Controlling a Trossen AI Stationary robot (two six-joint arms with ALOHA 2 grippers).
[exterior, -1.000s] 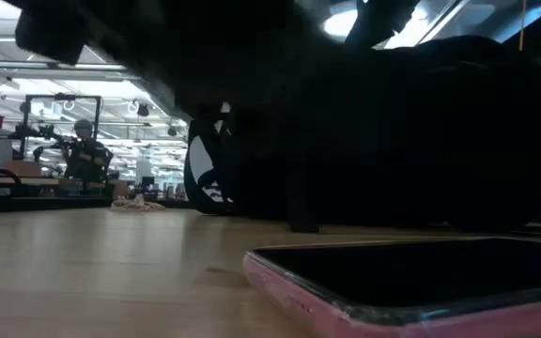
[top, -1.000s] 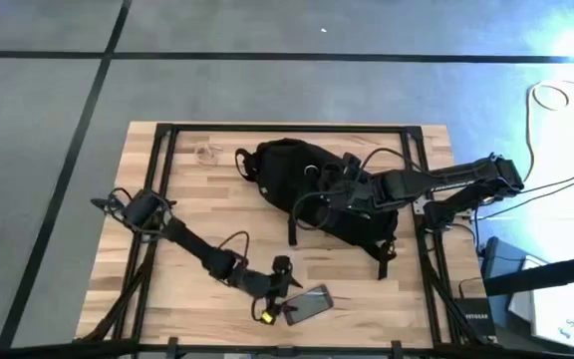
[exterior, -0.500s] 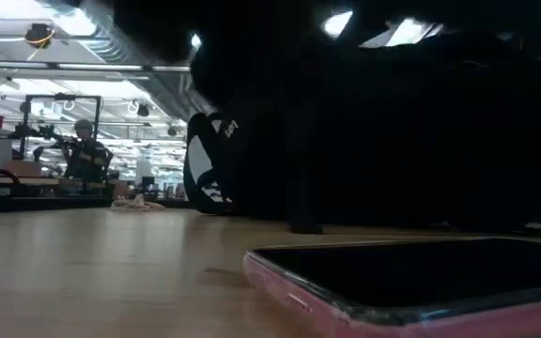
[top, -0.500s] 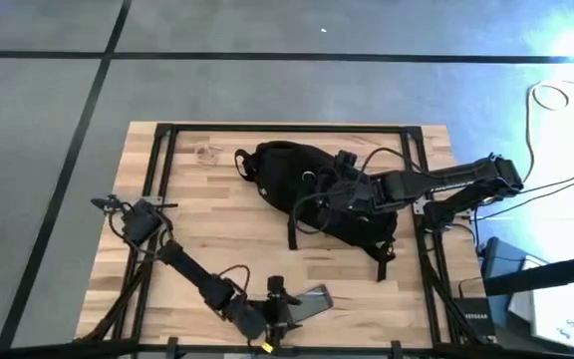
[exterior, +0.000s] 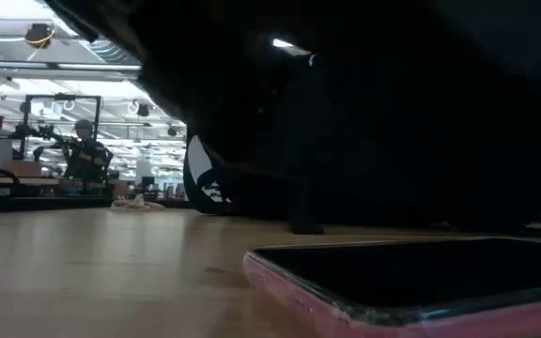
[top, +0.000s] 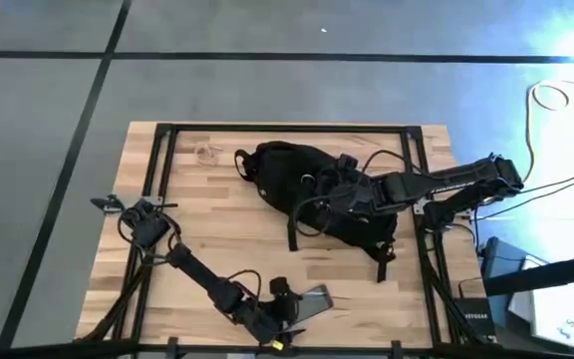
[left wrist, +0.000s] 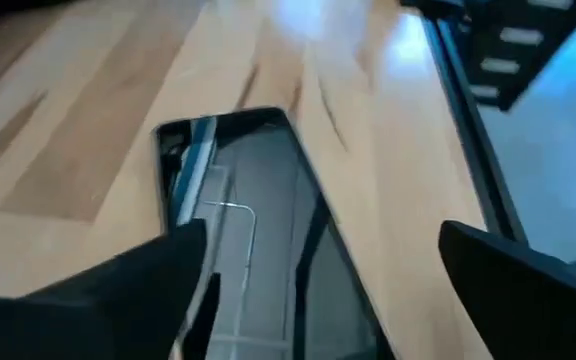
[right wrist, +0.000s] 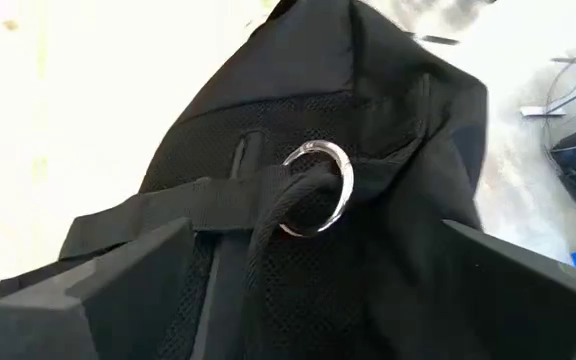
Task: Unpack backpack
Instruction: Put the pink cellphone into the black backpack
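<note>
One phone (exterior: 411,282) in a pink case lies screen-up at the near edge of the wooden bench (top: 207,224), closest to the low camera. The left gripper (top: 289,311) hangs just over it with its fingers (left wrist: 118,290) spread apart, one on each side of the phone in the left wrist view and holding nothing; that view shows the glass reflecting light, which the overhead view does not.

Farther back, at the middle of the bench toward the right edge, sits the one black backpack (top: 312,189), its straps (top: 292,224) trailing toward the near side. The right gripper (top: 339,184) is over the top of the bag, fingers (right wrist: 98,280) apart and gripping nothing. The right wrist view shows one silver ring (right wrist: 320,188) threaded on a black strap on the mesh fabric.

Near the far left corner lies one small clear object (top: 206,154), too small to identify.

Beyond the bench, the low view shows one seated person (exterior: 86,155) in the workshop.
</note>
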